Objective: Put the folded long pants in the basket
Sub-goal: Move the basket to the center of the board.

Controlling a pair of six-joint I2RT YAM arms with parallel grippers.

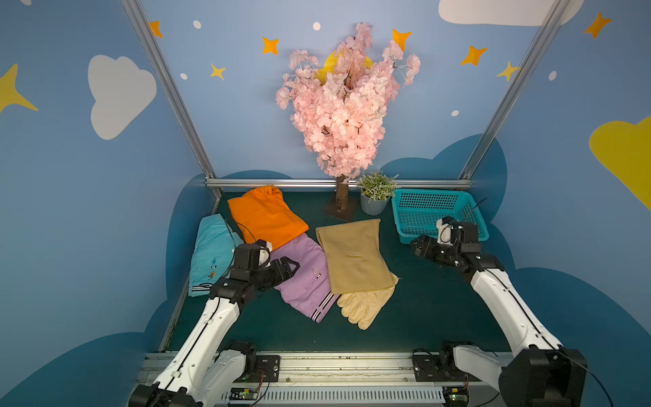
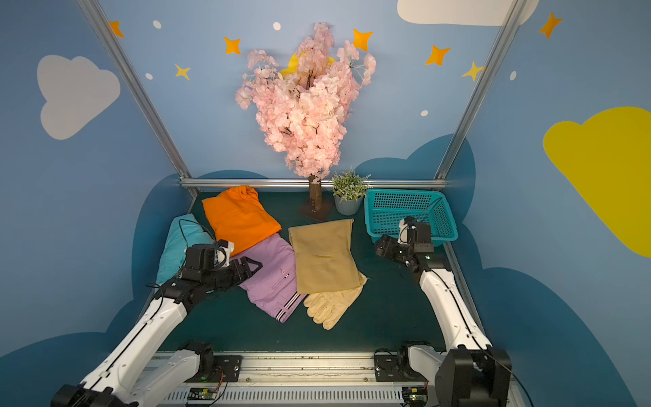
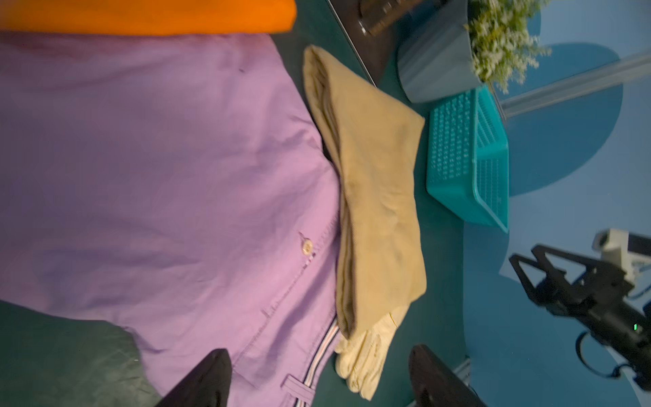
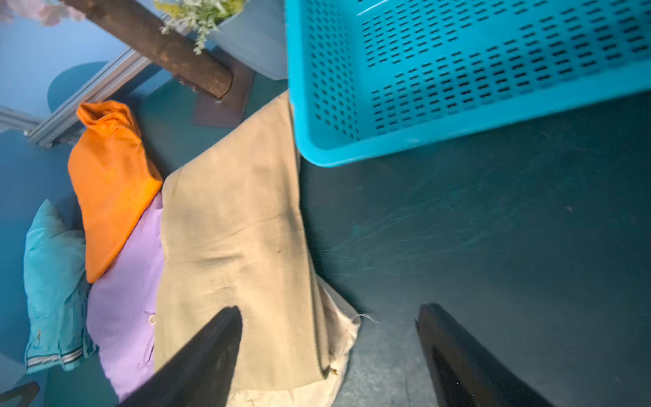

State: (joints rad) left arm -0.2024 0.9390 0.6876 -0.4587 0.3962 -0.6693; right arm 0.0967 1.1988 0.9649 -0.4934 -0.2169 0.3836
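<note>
Four folded long pants lie on the green mat: orange point(image 1: 264, 218) at the back, turquoise point(image 1: 211, 253) against the left wall, lilac with a striped cuff point(image 1: 306, 278) in the middle, and tan point(image 1: 352, 257) overlapping the lilac pair's right edge. The teal mesh basket point(image 1: 431, 211) stands empty at the back right. My left gripper point(image 1: 294, 266) hangs over the lilac pants' left part, open, with nothing between its fingers point(image 3: 211, 373). My right gripper point(image 1: 417, 245) hovers over bare mat just in front of the basket's near-left corner point(image 4: 317, 151), open and empty, to the right of the tan pants point(image 4: 232, 225).
A cream work glove point(image 1: 366, 306) sticks out from under the tan pants' near end. A grey plant pot point(image 1: 375, 204) and a blossom tree's trunk point(image 1: 341, 193) stand at the back, left of the basket. Blue walls and an aluminium rail point(image 1: 281, 183) close in the mat.
</note>
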